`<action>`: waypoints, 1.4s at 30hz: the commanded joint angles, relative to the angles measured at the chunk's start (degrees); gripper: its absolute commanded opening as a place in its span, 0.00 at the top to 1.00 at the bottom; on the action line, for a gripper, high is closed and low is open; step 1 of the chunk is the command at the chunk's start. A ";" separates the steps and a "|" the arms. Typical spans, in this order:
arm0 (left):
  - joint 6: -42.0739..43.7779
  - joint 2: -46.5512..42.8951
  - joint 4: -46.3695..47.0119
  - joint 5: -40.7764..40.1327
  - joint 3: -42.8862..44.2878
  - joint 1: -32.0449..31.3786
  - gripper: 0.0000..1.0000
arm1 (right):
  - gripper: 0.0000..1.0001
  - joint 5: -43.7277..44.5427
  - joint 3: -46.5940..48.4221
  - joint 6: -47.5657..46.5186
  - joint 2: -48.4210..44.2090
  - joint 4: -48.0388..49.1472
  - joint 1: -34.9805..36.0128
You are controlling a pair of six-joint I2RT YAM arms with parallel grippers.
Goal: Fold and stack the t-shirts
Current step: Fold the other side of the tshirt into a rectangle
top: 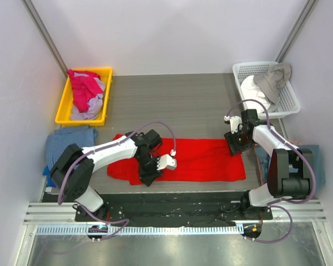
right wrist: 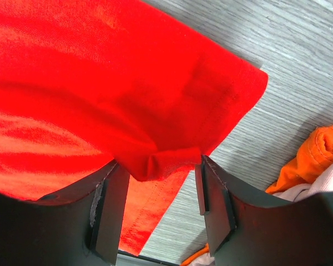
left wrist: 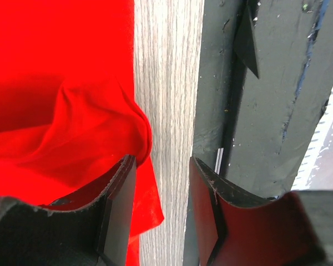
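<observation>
Yellow bin [top: 81,121] holds magenta and lavender t-shirts [top: 84,91]; white basket [top: 292,103] holds grey cloth [top: 275,77].

Red t-shirt [top: 205,160] lies flat as a long band, corners rumpled.

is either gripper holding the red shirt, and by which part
Left gripper holds nothing: jaws apart over the table beside the red t-shirt. Right gripper: a fold near the shirt's corner lies between its jaws; grip cannot be told.

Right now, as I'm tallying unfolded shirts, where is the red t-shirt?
In the top view the red t-shirt lies spread across the table's near centre, between the left arm and right arm; yellow bin far left, white basket far right.
</observation>
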 commanded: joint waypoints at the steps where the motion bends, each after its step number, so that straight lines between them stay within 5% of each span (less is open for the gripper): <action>1: 1.22 1.54 2.70 0.40 -0.38 -0.40 0.53 | 0.42 -0.12 1.35 1.00 -1.80 0.18 0.45; 16: 0.60 3.65 6.57 -3.82 0.24 -0.40 0.57 | 0.42 -0.91 1.00 0.65 -1.98 -0.34 0.53; 19: 0.34 4.79 6.84 -3.91 0.41 -0.40 0.67 | 0.42 -1.00 1.00 0.56 -1.98 -0.43 0.53; 24: 0.25 5.05 6.40 -4.26 0.68 -0.40 1.00 | 0.42 -0.99 0.65 0.30 -2.15 -0.43 0.53; 42: 7.89 -6.46 -3.97 -23.50 18.16 3.63 1.00 | 0.42 -1.88 -0.06 0.56 -1.36 1.06 0.53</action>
